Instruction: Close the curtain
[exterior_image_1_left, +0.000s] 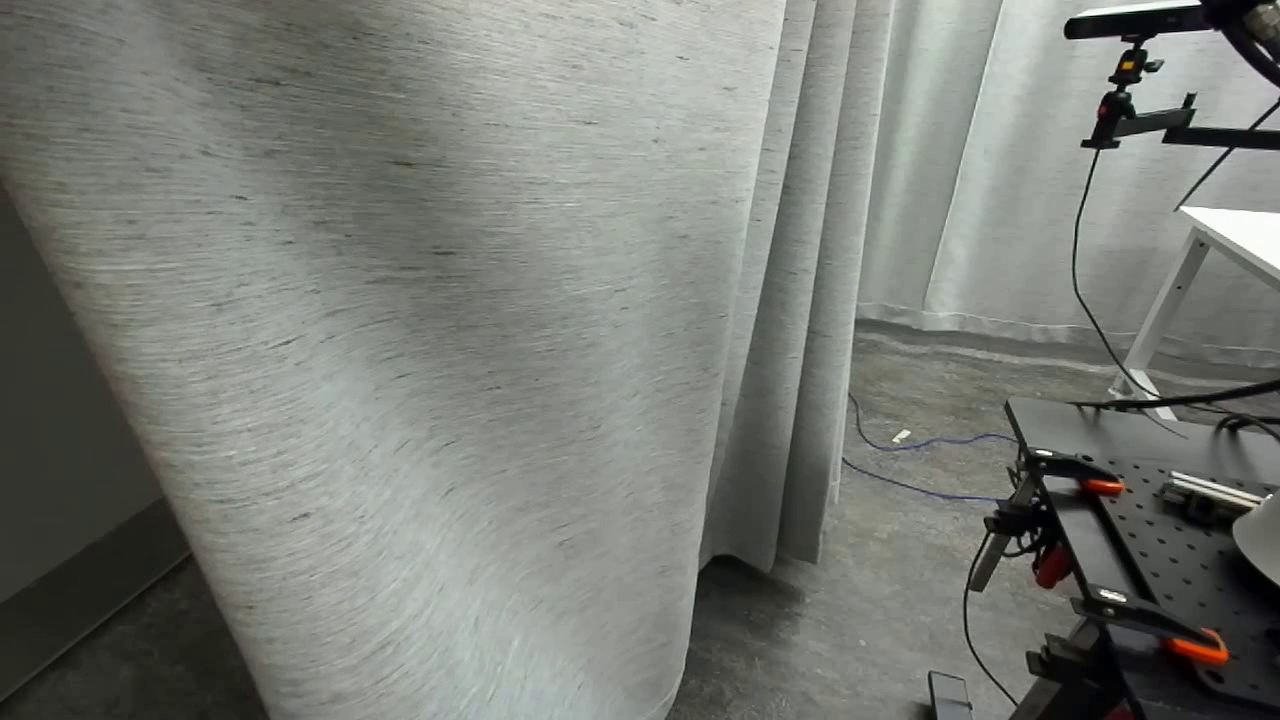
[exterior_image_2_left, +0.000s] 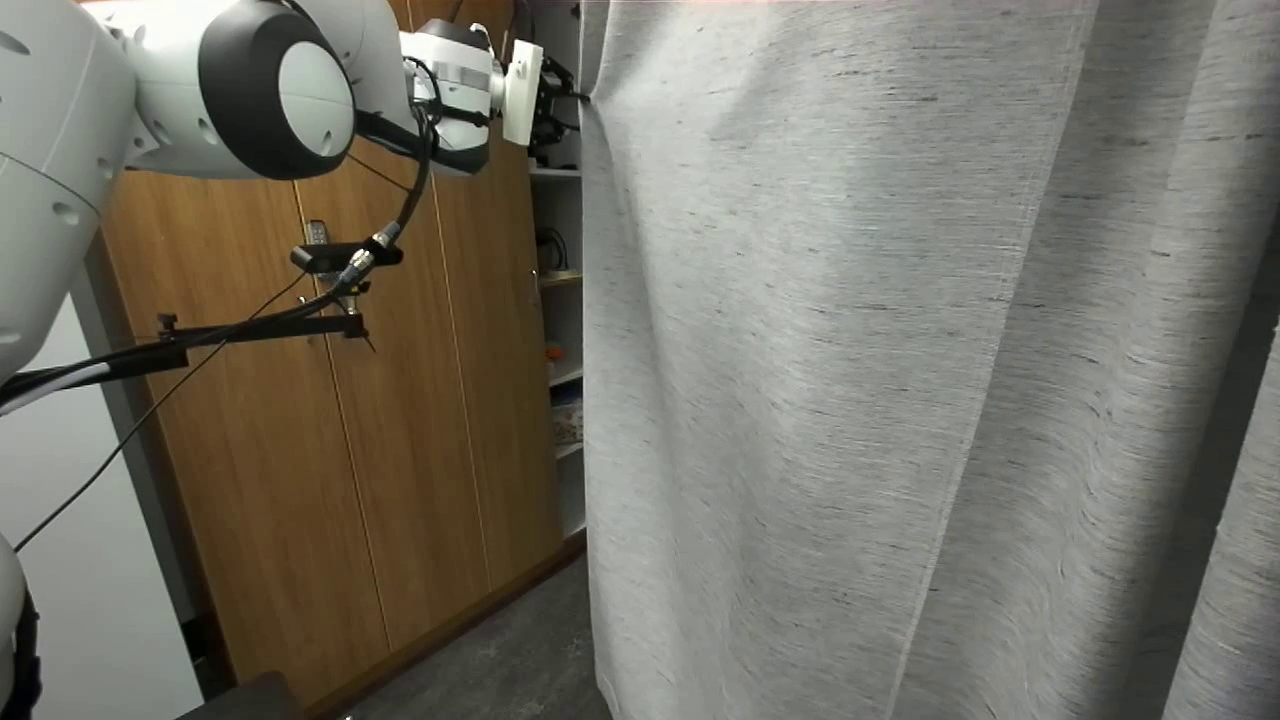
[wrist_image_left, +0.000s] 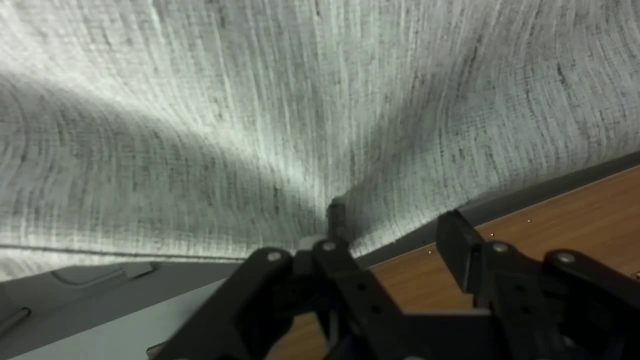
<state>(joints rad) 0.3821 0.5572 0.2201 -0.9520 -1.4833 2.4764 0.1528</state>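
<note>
Wrist view shows the end effector splayed, one black fingertip against the heathered curtain where creases converge.

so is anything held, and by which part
Nothing looks clamped: the tool is open, one finger against the heathered grey curtain near its side edge. Whether it hooks fabric is unclear.

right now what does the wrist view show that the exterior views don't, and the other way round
Only the wrist view shows the silver screw heads on the tool, close up.
Only the exterior views show the arm's white links, the black perforated workbench and its orange-handled clamps.
All three show the curtain; the tool and the wooden cabinet appear in the wrist view and in an exterior view.
</note>
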